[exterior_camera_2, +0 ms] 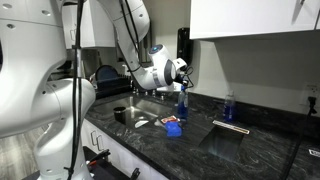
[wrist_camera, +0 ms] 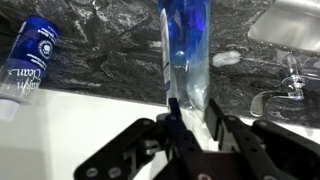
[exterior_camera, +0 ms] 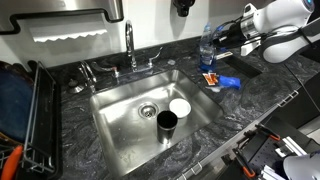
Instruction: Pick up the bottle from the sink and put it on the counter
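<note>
My gripper (wrist_camera: 190, 102) is shut on the bottle (wrist_camera: 188, 45), a clear plastic bottle with a blue body, gripping it near one end. In both exterior views the bottle (exterior_camera: 207, 45) (exterior_camera_2: 183, 102) stands upright over the dark marbled counter (exterior_camera: 250, 95) to the side of the sink (exterior_camera: 120, 130), with the gripper (exterior_camera: 219, 45) (exterior_camera_2: 180, 90) around its upper part. I cannot tell whether its base touches the counter. The steel sink (exterior_camera_2: 148, 108) lies beside it.
A black cup (exterior_camera: 167, 123) and a white bowl (exterior_camera: 180, 106) sit in the sink by the drain. A flat blue object (exterior_camera: 228, 81) lies on the counter by the bottle. A darker blue bottle (exterior_camera_2: 229, 106) (wrist_camera: 30, 55) stands farther along. Faucet (exterior_camera: 130, 45) at the back, dish rack (exterior_camera: 25, 110) beside the sink.
</note>
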Available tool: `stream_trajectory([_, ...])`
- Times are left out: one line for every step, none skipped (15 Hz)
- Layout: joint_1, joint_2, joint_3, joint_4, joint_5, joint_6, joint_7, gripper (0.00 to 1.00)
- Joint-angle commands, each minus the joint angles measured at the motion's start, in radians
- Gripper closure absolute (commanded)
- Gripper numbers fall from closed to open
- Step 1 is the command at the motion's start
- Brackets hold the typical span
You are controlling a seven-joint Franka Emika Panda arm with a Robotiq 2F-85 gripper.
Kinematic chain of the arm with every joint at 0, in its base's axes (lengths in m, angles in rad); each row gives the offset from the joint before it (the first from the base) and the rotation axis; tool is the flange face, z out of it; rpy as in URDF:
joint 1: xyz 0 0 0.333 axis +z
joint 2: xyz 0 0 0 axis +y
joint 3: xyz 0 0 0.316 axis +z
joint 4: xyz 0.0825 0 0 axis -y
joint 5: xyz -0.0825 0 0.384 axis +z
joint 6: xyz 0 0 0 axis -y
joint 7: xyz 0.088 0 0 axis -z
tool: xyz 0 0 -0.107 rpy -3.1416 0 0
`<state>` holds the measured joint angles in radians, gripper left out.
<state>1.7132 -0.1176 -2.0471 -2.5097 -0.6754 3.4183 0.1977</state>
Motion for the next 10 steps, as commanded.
stream_trajectory([0.105, -0.066, -0.097, 0.039, 0.066, -0.006, -0.123, 0.93])
stream_trajectory([0.142, -0.081, -0.131, 0.044, 0.085, -0.006, -0.152, 0.93])
stream_trajectory([0.182, -0.098, -0.167, 0.050, 0.105, -0.007, -0.180, 0.93])
stream_trajectory([0.227, -0.116, -0.207, 0.058, 0.127, -0.007, -0.210, 0.93])
stream_trajectory([0.276, -0.135, -0.248, 0.070, 0.151, -0.002, -0.244, 0.93])
stream_trajectory([0.324, -0.147, -0.289, 0.085, 0.175, -0.001, -0.272, 0.93])
stream_trajectory([0.374, -0.164, -0.333, 0.102, 0.199, 0.002, -0.300, 0.93])
stream_trajectory([0.425, -0.177, -0.375, 0.119, 0.224, 0.003, -0.324, 0.93])
stream_trajectory([0.473, -0.196, -0.416, 0.138, 0.246, 0.008, -0.345, 0.93])
stream_trajectory([0.520, -0.215, -0.455, 0.157, 0.267, 0.015, -0.363, 0.93])
